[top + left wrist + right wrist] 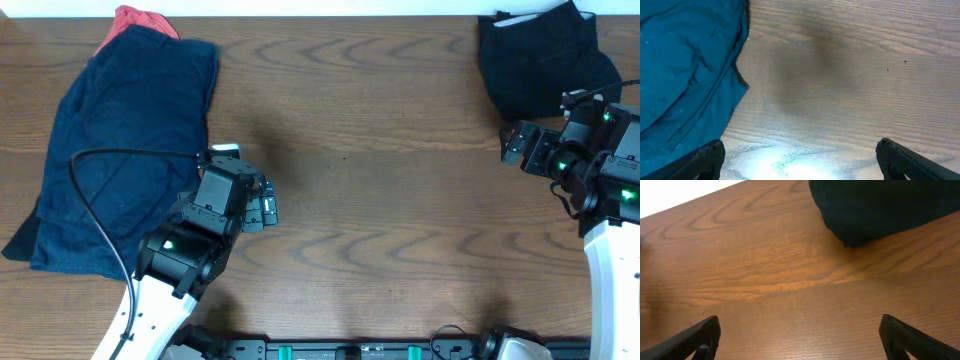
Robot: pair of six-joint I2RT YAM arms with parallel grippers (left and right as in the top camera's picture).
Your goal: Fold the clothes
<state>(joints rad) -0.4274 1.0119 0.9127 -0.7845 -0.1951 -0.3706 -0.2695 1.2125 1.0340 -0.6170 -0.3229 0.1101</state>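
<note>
Left hand [268, 206] and right hand [511, 143] hang released over the wood-grain table [380, 150]. Navy clothes [125, 150] lie along the left edge, just beside the left hand; black clothes [540, 60] sit in the far right corner, near the right hand.

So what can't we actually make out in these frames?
Red garment, overhead: mostly buried under the navy garment; type unclear.
Navy garment, overhead: lower right corner hidden by the left arm; left wrist view crops it at the frame edge.
Black garment: right arm covers its lower right corner overhead; right wrist view cuts it at the top edge.
</note>
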